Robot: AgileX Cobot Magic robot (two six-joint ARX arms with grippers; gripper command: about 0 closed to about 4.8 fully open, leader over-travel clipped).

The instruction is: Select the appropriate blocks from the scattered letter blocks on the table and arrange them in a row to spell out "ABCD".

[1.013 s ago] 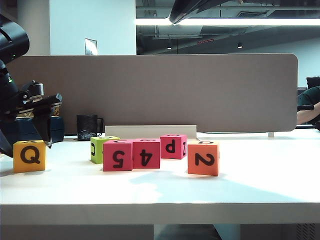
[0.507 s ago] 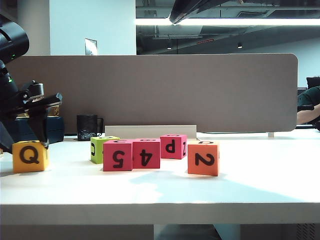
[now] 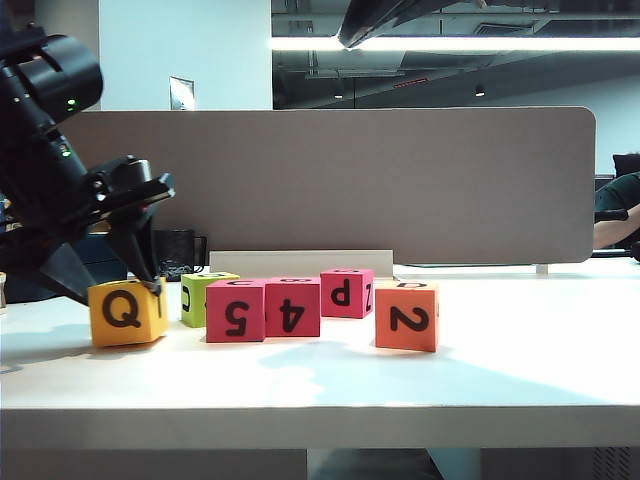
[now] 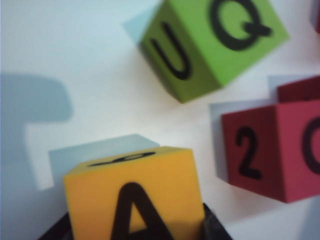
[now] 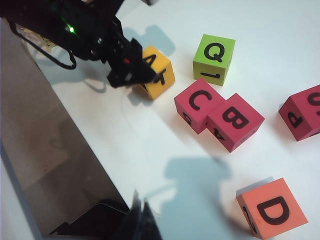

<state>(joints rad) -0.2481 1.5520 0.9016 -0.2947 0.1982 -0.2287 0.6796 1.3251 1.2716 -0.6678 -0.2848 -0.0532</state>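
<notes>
left gripper (image 3: pixel 140 270) gripping yellow-orange cube (image 3: pixel 127 312), right gripper shut and raised

This is an open-plan office. The wide plain white smooth-topped desk (image 3: pixel 520 360) backs onto a long grey-beige fabric partition screen with rounded corners (image 3: pixel 400 185), the kind that splits facing workstations. Beyond it runs a dark exposed ceiling with pipes and a long bright strip light (image 3: pixel 480 44), and a pale blue-white wall (image 3: pixel 185 50) rises on the far left. A black mug (image 3: pixel 176 253) sits by the screen's foot, next to a low white rectangular tray or box (image 3: pixel 300 263). At the far right edge, someone's arm in a dark green sleeve (image 3: pixel 617 195) shows past the screen.
</notes>
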